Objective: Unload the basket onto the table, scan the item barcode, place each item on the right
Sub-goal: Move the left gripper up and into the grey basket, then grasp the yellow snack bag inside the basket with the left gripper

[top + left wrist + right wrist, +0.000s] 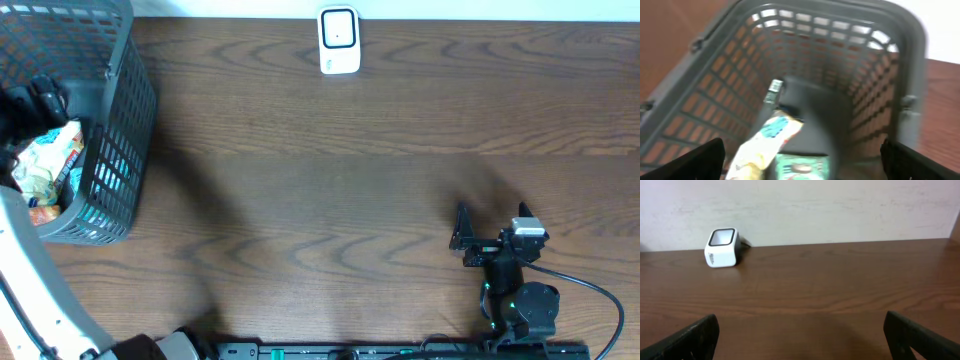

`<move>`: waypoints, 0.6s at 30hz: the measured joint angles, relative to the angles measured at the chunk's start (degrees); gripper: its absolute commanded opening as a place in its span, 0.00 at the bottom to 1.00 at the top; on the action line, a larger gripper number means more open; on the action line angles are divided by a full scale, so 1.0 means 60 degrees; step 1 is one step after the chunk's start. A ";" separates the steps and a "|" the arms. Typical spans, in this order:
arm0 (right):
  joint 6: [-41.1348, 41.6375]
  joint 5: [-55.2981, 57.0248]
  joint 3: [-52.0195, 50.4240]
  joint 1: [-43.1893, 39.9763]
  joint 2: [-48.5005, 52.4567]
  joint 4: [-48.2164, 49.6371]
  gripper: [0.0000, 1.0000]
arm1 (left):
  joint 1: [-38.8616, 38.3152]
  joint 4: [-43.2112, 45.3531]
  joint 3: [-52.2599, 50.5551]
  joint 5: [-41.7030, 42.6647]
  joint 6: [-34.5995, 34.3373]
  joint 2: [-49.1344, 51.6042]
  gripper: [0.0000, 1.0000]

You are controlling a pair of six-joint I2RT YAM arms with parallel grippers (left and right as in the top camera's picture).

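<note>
A grey mesh basket [110,150] at the table's left end holds the items: a white and yellow packet [765,145] and a green packet [801,169] under it. The packet [45,160] also shows from above. My left gripper [35,100] hangs over the basket's mouth, open, its fingers [697,161] wide on either side of the packets and touching nothing. The white barcode scanner [339,42] stands at the table's far edge, also seen ahead of the right wrist as the scanner [722,241]. My right gripper [490,222] rests low near the front right, open and empty.
The basket's walls [875,85] are still below the left gripper. A black cable [590,290] loops from the right arm's base at the front edge. Bare wooden table [840,280] lies between the right gripper and the scanner, with a pale wall behind.
</note>
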 measured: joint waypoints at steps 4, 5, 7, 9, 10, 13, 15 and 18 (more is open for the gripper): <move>0.0000 0.0000 0.0000 0.0000 0.0000 0.0000 0.99 | 0.0186 -0.0288 0.0000 -0.0525 0.0149 0.0084 0.98; 0.0000 0.0000 0.0000 0.0000 0.0000 0.0000 0.99 | 0.0222 -0.0353 0.0000 -0.0761 0.0288 0.0120 0.98; 0.0000 0.0000 0.0000 0.0000 0.0000 0.0000 0.99 | 0.0240 -0.0393 0.0000 -0.1381 0.0616 0.0328 0.98; 0.0004 0.0000 0.0000 0.0000 0.0000 -0.0004 0.99 | 0.0237 -0.0532 0.0004 -0.2065 0.0994 0.0703 0.97; 0.0000 0.0000 0.0000 0.0000 0.0000 0.0000 0.99 | 0.0240 -0.0543 0.0004 -0.2390 0.1166 0.0998 0.98; 0.0000 0.0004 0.0000 0.0000 0.0000 0.0000 0.99 | 0.0240 -0.0576 0.0000 -0.3005 0.1483 0.1810 0.98; 0.0000 0.0000 0.0000 0.0000 0.0000 0.0000 0.99 | 0.0237 -0.0641 -0.0004 -0.3224 0.1599 0.2193 0.98; 0.0000 0.0000 0.0000 0.0000 0.0000 0.0000 0.99 | 0.0240 -0.0492 -0.0011 -0.3370 0.1661 0.2477 0.98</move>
